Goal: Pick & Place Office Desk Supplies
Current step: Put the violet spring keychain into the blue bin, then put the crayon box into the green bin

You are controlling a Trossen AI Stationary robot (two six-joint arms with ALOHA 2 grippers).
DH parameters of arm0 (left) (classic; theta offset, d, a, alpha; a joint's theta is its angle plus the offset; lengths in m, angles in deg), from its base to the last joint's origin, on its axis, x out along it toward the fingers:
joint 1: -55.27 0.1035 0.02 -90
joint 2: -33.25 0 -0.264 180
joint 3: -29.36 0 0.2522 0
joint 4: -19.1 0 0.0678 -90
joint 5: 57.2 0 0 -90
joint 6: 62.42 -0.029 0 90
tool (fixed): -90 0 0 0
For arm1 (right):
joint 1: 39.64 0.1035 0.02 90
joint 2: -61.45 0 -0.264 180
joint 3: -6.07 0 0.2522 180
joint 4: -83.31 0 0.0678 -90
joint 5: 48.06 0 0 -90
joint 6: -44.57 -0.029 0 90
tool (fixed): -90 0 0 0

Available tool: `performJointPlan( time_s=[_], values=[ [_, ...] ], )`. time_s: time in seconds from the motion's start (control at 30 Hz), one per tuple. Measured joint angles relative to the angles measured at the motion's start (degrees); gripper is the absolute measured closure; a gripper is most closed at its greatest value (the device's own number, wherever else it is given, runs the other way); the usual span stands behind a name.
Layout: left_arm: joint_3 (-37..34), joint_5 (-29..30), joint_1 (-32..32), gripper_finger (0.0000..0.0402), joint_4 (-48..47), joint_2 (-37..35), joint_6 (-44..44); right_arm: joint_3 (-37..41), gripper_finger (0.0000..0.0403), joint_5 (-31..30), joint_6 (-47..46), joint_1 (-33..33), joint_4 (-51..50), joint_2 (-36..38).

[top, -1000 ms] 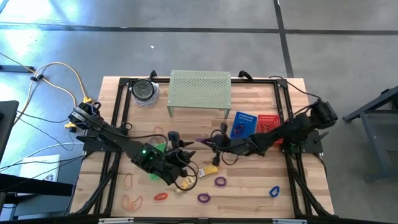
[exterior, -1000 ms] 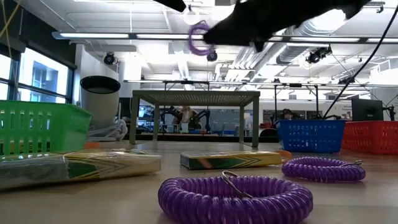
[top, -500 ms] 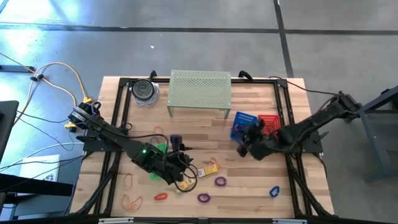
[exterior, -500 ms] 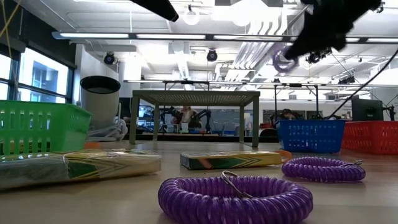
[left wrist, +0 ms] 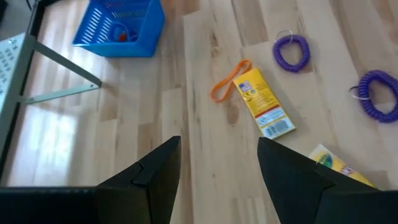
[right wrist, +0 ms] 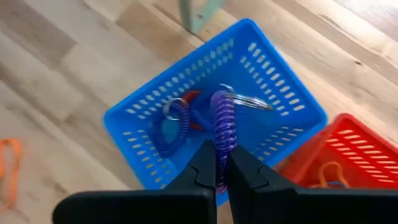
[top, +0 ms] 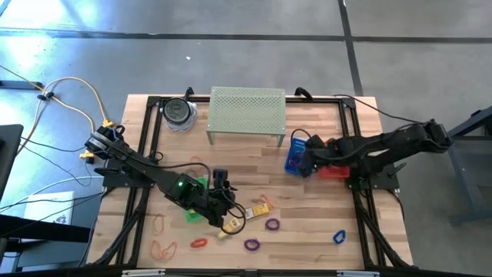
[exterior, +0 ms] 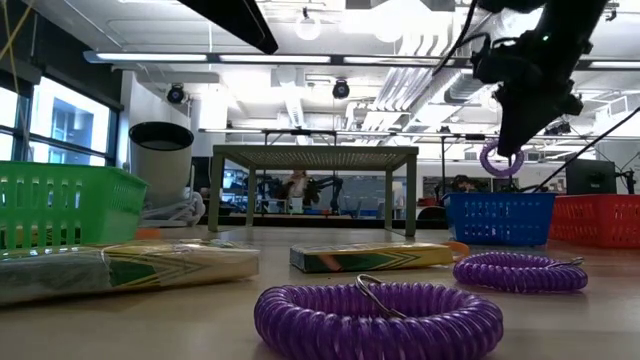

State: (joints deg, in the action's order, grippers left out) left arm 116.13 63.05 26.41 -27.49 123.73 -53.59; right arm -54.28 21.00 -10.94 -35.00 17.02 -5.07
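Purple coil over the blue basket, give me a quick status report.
Right gripper shut on purple coil, hanging above blue basket. Left gripper open, empty, over bare table near yellow packet. Nothing blocking the drop.

The perforated shelf (top: 247,108) is standing at the far middle of the bench (top: 323,223), with a round container (top: 178,113) sitting just to its left. Two baskets are sitting side by side on the right: the left basket (top: 294,155) and the right basket (top: 332,171) touching it. The right gripper (right wrist: 221,175) is hanging directly above the left basket, holding a coil loop (right wrist: 223,127) over other loops (right wrist: 176,118) lying inside. The left gripper (top: 227,217) is hovering over the near middle. A packet (left wrist: 264,103) is lying beyond it, a flat band (left wrist: 229,82) apparently touching its far end, and two coils (left wrist: 292,52) (left wrist: 378,101) are lying to its right.
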Motion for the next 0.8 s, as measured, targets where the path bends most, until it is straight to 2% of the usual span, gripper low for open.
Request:
performJointPlan(
  time_s=[0.33,0.43,0.63,0.8],
  values=[
    [-0.02,-2.9,-0.02,0.0199,-0.15,0.02,2.23,0.0,0.0385,3.48,3.76,-6.84,1.06,-7.28],
    [-0.04,-2.89,-0.24,0.0199,-0.3,0.02,2.78,0.0,0.0358,5.22,6.17,-7.07,3.15,-9.3],
    [-0.04,-4.03,-0.57,0.0199,-2.82,0.02,5.19,0.0,0.0276,6.39,6.75,-7.07,4.3,-10.54],
    [-0.05,-4.17,-0.57,0.0199,-3.73,0.02,6.15,-0.16,0.0227,3.57,8.77,-7.03,4.25,-8.08]
  ],
)
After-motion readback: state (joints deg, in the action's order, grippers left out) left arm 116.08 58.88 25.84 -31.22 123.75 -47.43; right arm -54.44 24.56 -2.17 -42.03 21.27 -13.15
